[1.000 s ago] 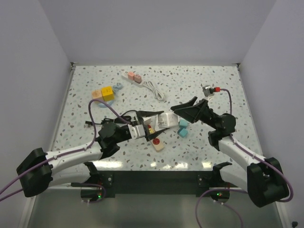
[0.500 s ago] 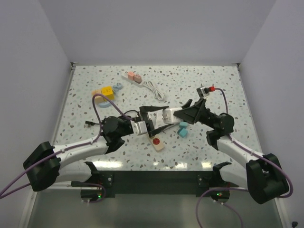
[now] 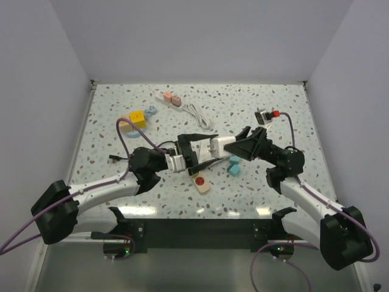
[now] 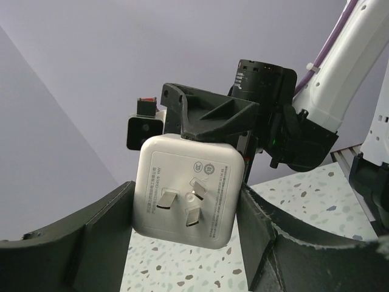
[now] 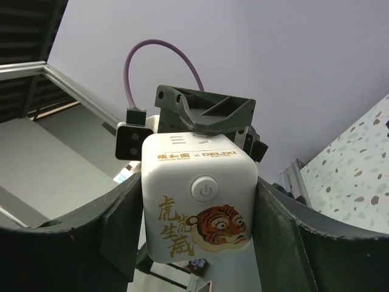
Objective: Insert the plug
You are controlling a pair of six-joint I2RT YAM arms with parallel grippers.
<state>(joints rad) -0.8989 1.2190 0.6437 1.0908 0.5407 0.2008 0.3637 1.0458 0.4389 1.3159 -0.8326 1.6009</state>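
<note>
The plug (image 3: 217,146) is a white cube adapter held in the air over the middle of the table. Its three metal prongs (image 4: 185,204) face the left wrist camera, and its tiger-print face with a power button (image 5: 205,188) faces the right wrist camera. My left gripper (image 3: 205,150) is shut on it from the left, fingers (image 4: 112,225) pressed against two opposite sides. My right gripper (image 3: 228,146) comes from the right and is shut on the same plug, fingers (image 5: 276,225) touching both flanks. The white power strip (image 3: 169,99) lies at the back of the table.
The strip's white cable (image 3: 199,115) coils toward the centre. Yellow (image 3: 138,117) and orange (image 3: 124,121) blocks and a blue ring (image 3: 150,111) lie at the back left. Teal cubes (image 3: 234,165) and a beige switch with a red button (image 3: 201,182) lie under the grippers.
The left arm kept hold of the plug near the middle. The right gripper moved onto the plug and its wide-open jaws closed onto it.
</note>
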